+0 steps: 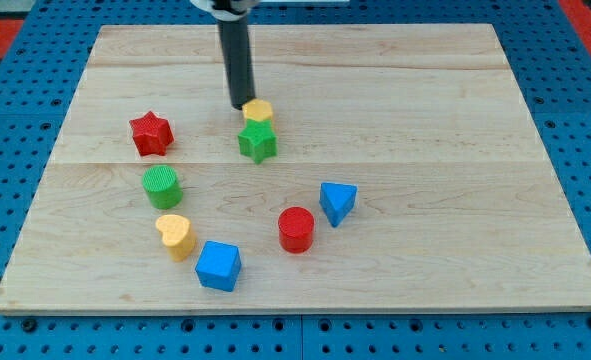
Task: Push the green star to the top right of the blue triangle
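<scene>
- Pale wooden board lying on a blue pegboard.
- My tip, a bare rod without jaws, touches the yellow block near the top edge.
- Green star sits just below it, up-left of the blue triangle.

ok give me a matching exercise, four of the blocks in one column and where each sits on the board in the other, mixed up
Column one:
1. green star
2. blue triangle
3. red star
4. blue cube

Column two:
A. nearest the view's bottom edge, just right of the yellow heart
B. furthest toward the view's left, above the green cylinder
C. right of the red cylinder
D. touching the yellow block, which sits beside my tip

Pairs: 1-D, 2-C, 3-B, 4-A
</scene>
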{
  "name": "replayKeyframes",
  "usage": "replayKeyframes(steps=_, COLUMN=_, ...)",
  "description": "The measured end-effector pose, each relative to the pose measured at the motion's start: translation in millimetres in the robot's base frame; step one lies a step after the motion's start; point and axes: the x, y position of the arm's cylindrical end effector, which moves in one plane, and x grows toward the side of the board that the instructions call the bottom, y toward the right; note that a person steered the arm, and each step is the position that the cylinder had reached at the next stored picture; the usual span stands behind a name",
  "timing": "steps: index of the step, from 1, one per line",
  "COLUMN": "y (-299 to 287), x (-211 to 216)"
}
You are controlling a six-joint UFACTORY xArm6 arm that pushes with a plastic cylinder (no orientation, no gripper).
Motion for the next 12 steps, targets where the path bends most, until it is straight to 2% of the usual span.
replayKeyframes(steps=1, y=23.4, x=1.9)
replayKeyframes(steps=2, y=16.7, x=-7.7)
replayKeyframes(steps=3, y=-18.5, x=1.0)
replayKeyframes(steps=4, y=-17.9, x=46.1)
replayKeyframes(steps=6, y=50.5, x=56.3)
replayKeyframes(steps=8, y=-19.0, x=50.9)
replayKeyframes(steps=9, y=-3.4, x=99.9)
replayKeyframes(steps=10, y=11.4, x=113.7)
replayKeyframes(steps=12, y=-1.4, x=67.1)
